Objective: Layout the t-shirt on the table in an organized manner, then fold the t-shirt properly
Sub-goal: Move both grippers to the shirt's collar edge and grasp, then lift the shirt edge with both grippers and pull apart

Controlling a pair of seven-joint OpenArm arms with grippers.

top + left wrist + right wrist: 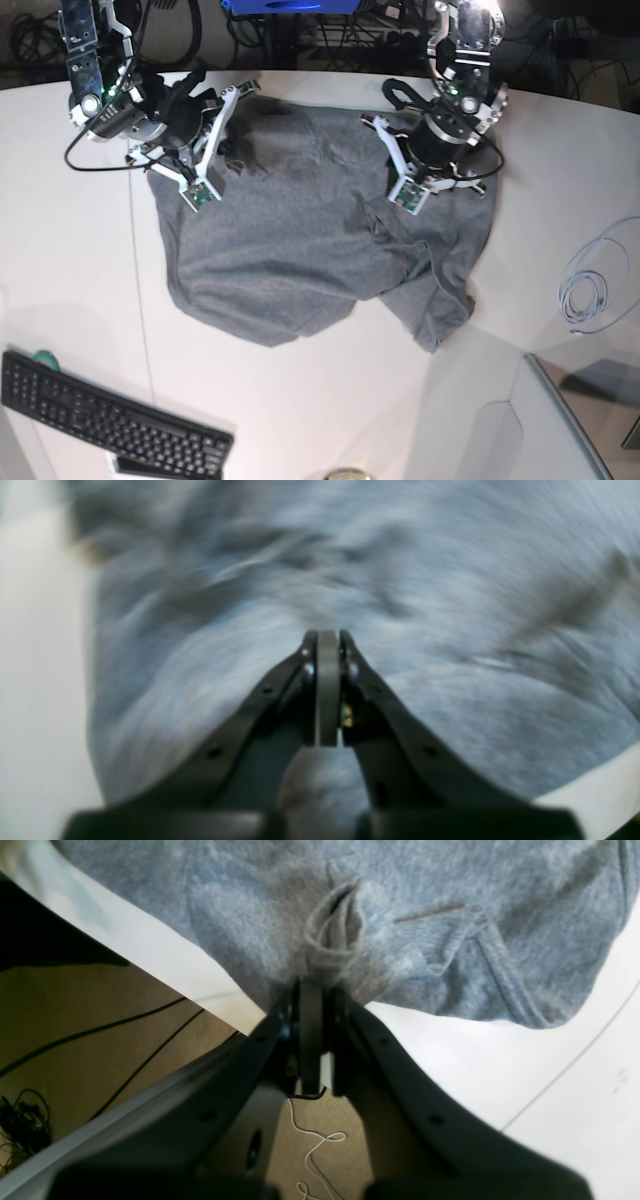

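The heather-grey t-shirt [290,260] lies rumpled and spread on the white table [300,420], its lower right part bunched into folds. My right gripper [205,105] sits at the shirt's far left corner, close to the table's far edge. In the right wrist view that gripper [311,985] is shut on a pinched fold of the t-shirt [250,905]. My left gripper [410,120] is over the shirt's far right part. In the blurred left wrist view the left gripper [327,637] has its jaws together above the t-shirt [400,580], with no fabric seen between the tips.
A black keyboard [110,425] lies at the near left. A coiled white cable [585,290] rests at the right. The right wrist view shows the table [500,1065] ending just left of the gripper, with floor and loose cables [30,1125] below.
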